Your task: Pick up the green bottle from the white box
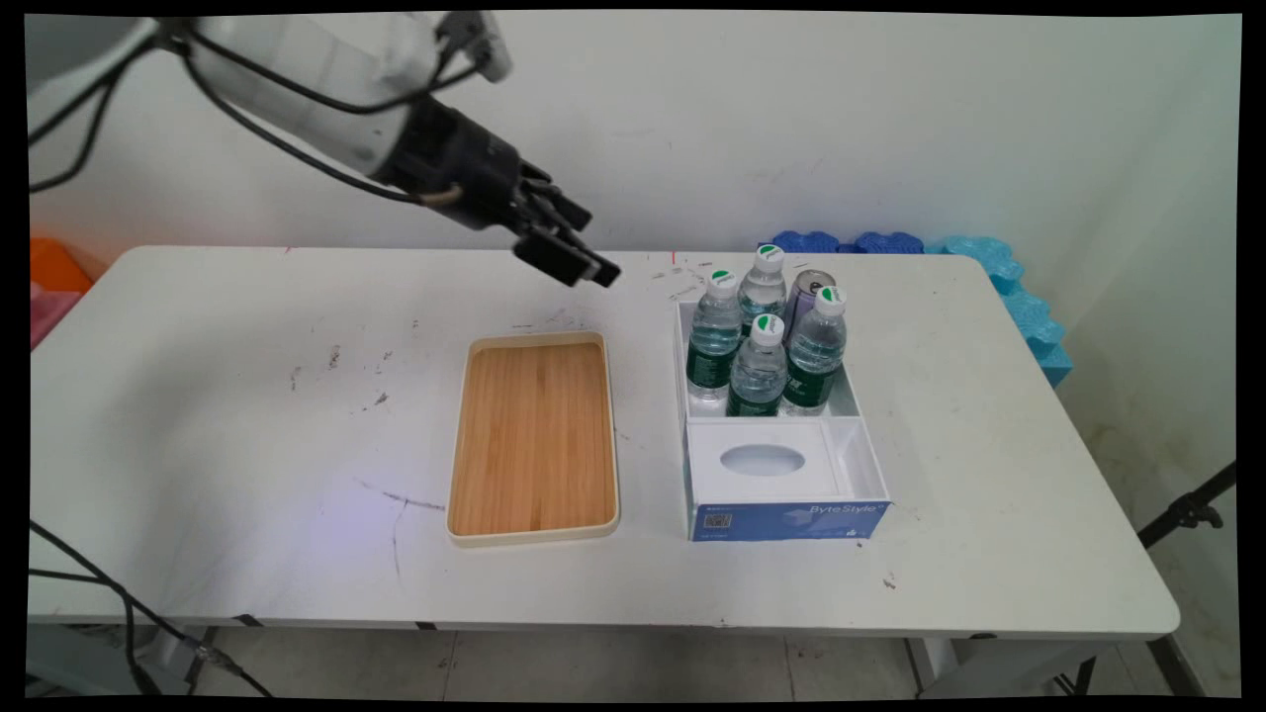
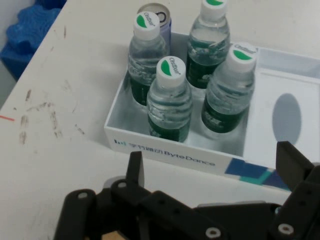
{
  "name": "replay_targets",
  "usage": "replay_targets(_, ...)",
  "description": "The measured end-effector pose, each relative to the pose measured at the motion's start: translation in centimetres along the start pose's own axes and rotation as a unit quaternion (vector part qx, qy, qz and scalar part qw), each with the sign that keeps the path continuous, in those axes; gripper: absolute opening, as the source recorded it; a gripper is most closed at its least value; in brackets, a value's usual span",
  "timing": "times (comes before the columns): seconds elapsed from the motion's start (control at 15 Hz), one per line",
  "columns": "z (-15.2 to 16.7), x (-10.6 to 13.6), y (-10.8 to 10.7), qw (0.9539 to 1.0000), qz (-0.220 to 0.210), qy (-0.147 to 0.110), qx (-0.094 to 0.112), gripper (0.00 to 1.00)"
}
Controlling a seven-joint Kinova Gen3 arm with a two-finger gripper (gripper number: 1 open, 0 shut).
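Just right of the end effector (image 1: 584, 262), 4 bottles (image 1: 762, 346).

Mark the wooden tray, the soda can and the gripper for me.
wooden tray (image 1: 534, 435), main view, centre of its wood floor
soda can (image 2: 161, 18), hand view, its silver top
gripper (image 1: 579, 265), main view, between its fingertips

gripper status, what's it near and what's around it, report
Gripper open, empty, raised over the table's far side. Nearest: white box holding four water bottles and a can. Wooden tray left of the box.
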Motion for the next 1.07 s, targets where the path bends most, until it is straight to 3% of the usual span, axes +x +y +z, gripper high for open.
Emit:
replay_targets(0.2,3.2,0.3,-0.5,1.0000,0.003,-0.003,-0.001,1.00)
replay_targets(1.07,14.9,0.5,-3.0,0.9979,0.052,-0.009,-0.039,1.00)
